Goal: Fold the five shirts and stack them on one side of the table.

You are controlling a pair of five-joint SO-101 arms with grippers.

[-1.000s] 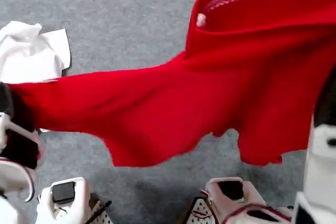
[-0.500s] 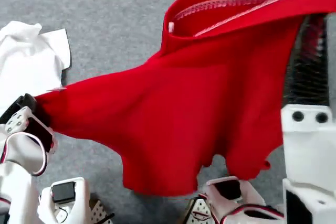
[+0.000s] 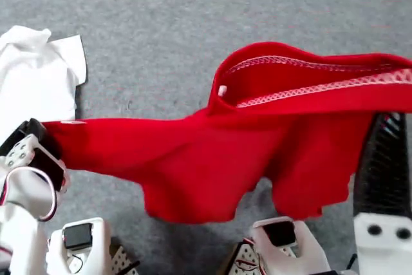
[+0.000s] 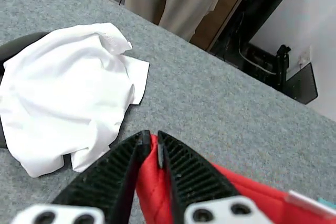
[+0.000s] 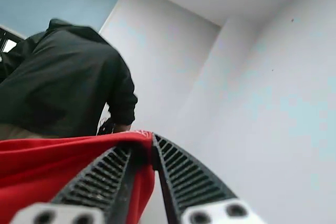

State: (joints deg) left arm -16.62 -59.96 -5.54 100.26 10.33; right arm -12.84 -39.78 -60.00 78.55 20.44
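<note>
- Two of the five shirts were clearly on show: a red shirt (image 3: 257,152) held up off the grey table (image 3: 148,30), and a white shirt (image 3: 32,75) lying on it.
- The red shirt hung stretched between the two arms. One end was just beside the white shirt, and the rest spread well away from it, with the collar opening on the upper side.
- The left gripper (image 4: 151,139), close to the white shirt, had its jaws pinched almost closed on a corner of the red cloth.
- The right gripper (image 5: 152,141), at the end of the red shirt farthest from the white shirt, was likewise clamped tight on a red edge and raised above the table.
- The white shirt looked loosely bunched rather than neatly squared, and whether it counted as folded could not be told.
- Judged from this, the task was at an early stage. The red shirt had yet to be laid flat, folded and stacked on one side of the table. By the task's count, there were three more shirts besides these two.
</note>
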